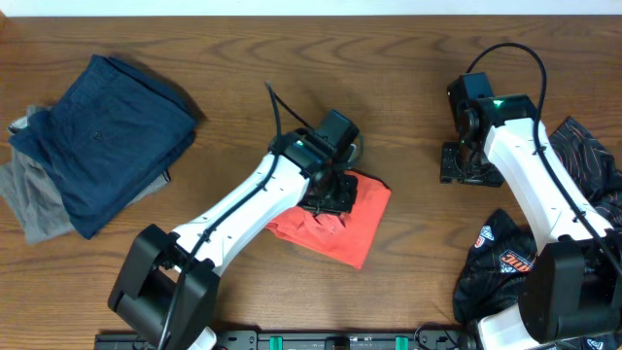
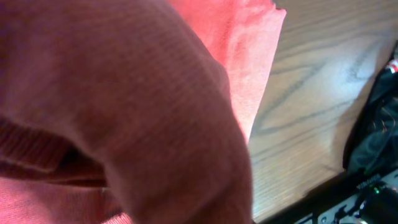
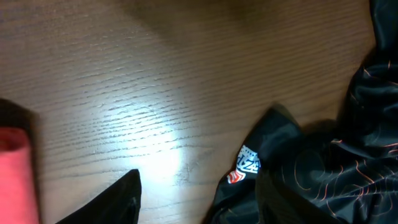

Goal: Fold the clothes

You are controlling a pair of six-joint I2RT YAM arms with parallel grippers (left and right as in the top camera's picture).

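A red garment [image 1: 362, 231] lies crumpled at the table's middle. My left gripper [image 1: 326, 197] is up over its upper edge. In the left wrist view the red garment [image 2: 155, 112] bulges right against the camera and hides the fingers, so it looks gripped. My right gripper [image 1: 465, 167] hovers over bare wood at the right, open and empty, with its fingers [image 3: 193, 205] spread. A black garment with a printed logo [image 1: 501, 258] lies crumpled at the front right and also shows in the right wrist view [image 3: 311, 168].
A folded navy garment [image 1: 107, 131] rests on a grey one [image 1: 34, 209] at the far left. A second black patterned garment [image 1: 595, 156] lies at the right edge. A black rail [image 1: 340, 340] runs along the table's front edge.
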